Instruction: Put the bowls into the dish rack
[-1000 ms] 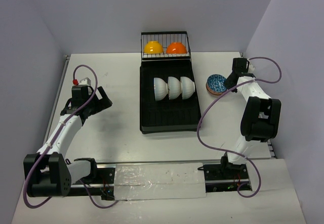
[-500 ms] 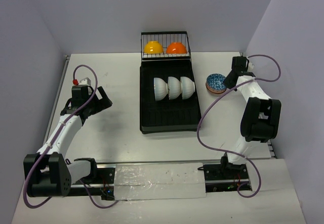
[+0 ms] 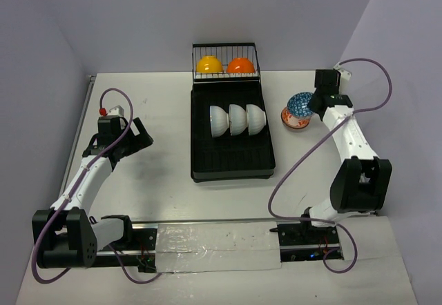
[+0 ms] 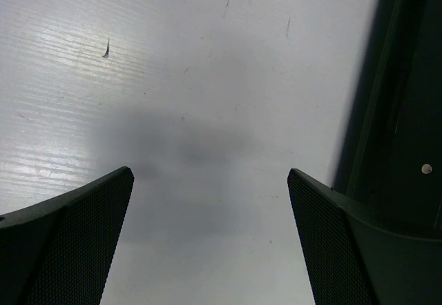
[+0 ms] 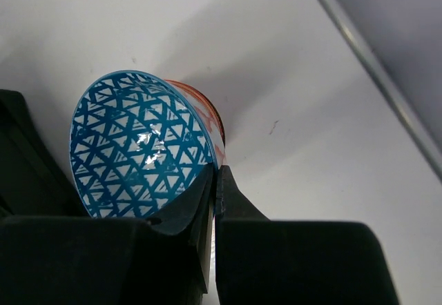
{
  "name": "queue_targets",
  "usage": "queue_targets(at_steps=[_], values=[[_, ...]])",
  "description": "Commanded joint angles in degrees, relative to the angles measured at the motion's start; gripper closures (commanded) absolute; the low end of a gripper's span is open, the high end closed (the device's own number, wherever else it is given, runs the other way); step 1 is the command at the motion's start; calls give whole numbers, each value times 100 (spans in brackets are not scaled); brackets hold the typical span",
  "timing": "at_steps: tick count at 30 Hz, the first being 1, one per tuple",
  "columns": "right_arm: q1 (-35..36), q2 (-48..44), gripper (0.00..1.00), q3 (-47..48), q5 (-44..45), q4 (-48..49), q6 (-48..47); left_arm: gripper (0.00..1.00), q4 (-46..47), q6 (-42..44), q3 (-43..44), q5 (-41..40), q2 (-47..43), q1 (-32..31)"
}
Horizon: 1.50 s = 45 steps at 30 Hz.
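The right gripper is pinched tight on the rim of a small round bowl, blue-patterned inside. The bowl hangs tilted just over what looks like a red-white bowl, right of the big black slatted dish rack. Next, it likely needs carrying to a free slot there. The left gripper hangs wide apart over the white worktop.

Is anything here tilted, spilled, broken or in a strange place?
Only one thing: the blue patterned bowl hangs tilted, its rim pinched in the right pincer, by a second patterned bowl right of the dish rack. Nothing looks spilled or broken.
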Motion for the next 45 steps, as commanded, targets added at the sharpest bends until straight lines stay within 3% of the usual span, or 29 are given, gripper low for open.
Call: queue_targets(at_steps=[1, 6, 12, 18, 25, 35, 45], values=[[327, -685, 100, 435, 752, 113, -217, 1, 173, 18, 80, 114, 16, 29], [1153, -1371, 100, 760, 1087, -141, -533, 1, 191, 0, 89, 96, 34, 38], [2673, -1644, 100, 1278, 1527, -993, -807, 1, 182, 44, 106, -97, 25, 38], [4333, -1320, 100, 1727, 2246, -1915, -833, 1, 182, 44, 115, -220, 42, 38], [5706, -363, 100, 2139, 3030, -2725, -623, 1, 138, 79, 106, -379, -168, 29], [6753, 1834, 100, 4020, 3531, -4465, -234, 1, 77, -140, 71, -378, -204, 29], [6894, 2565, 100, 4329, 3320, -5266, 19, 1, -90, -281, 80, -713, -283, 38]])
